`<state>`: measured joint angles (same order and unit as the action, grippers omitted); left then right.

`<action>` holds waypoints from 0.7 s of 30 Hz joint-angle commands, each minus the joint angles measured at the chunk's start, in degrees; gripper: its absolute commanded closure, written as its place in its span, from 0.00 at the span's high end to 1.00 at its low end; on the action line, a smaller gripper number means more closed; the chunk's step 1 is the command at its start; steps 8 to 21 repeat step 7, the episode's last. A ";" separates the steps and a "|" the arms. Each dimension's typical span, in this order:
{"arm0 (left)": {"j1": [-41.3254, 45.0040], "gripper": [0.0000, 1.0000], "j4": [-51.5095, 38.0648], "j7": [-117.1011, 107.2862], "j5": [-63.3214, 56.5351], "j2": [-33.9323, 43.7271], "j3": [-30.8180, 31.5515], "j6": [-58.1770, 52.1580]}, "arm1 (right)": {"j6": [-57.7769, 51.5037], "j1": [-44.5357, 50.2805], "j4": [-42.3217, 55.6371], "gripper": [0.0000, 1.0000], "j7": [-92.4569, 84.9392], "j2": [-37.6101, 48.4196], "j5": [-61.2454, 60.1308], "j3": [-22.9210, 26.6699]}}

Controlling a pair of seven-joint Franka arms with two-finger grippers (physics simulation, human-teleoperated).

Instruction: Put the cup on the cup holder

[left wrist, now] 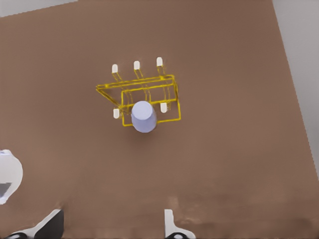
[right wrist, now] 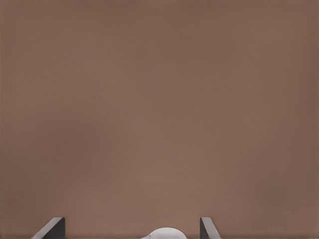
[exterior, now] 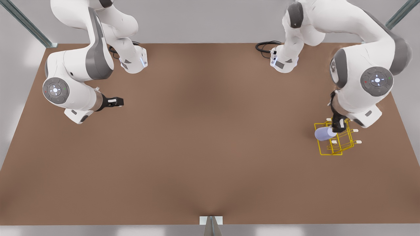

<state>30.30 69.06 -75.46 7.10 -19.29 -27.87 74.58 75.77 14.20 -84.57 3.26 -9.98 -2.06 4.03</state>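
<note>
**At the table's right edge: cup on the rack, both claws apart**

On the brown table point(exterior: 203, 137), one yellow wire cup holder point(exterior: 341, 148) stands close to the edge on the front view's right, about midway along it. Pale grey walls surround the table, with a metal strut at each far corner.

One lavender-blue cup point(exterior: 323, 134) sits on the cup holder, tilted, on the side facing the table's middle. In the left wrist view the cup point(left wrist: 143, 117) shows its closed base, covering a peg in the rack's point(left wrist: 149, 92) near row. Five white peg tips are countable there, three in the far row and two flanking the cup.

Two arms. The left gripper point(exterior: 339, 126) hangs over the cup holder. Its fingers point(left wrist: 172, 224) are spread, with nothing between them and well clear of the cup.

The right gripper point(exterior: 115, 102) waits near the opposite edge over bare table. The right wrist view shows its fingers point(right wrist: 208, 228) apart too, around nothing.
</note>
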 commanded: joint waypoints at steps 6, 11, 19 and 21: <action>-24.59 1.00 8.98 77.13 -7.02 9.19 33.76 3.82 | 0.35 -0.05 0.02 1.00 0.08 0.05 -0.05 0.01; -24.59 1.00 8.98 77.13 -7.02 9.10 33.76 3.56 | 0.26 -0.05 0.10 1.00 0.08 0.05 -0.05 0.01; -24.59 1.00 8.98 77.13 -7.02 9.10 33.76 3.56 | 0.26 -0.05 0.10 1.00 0.08 0.05 -0.05 0.01; -24.59 1.00 8.98 77.13 -7.02 9.10 33.76 3.56 | 0.26 -0.05 0.10 1.00 0.08 0.05 -0.05 0.01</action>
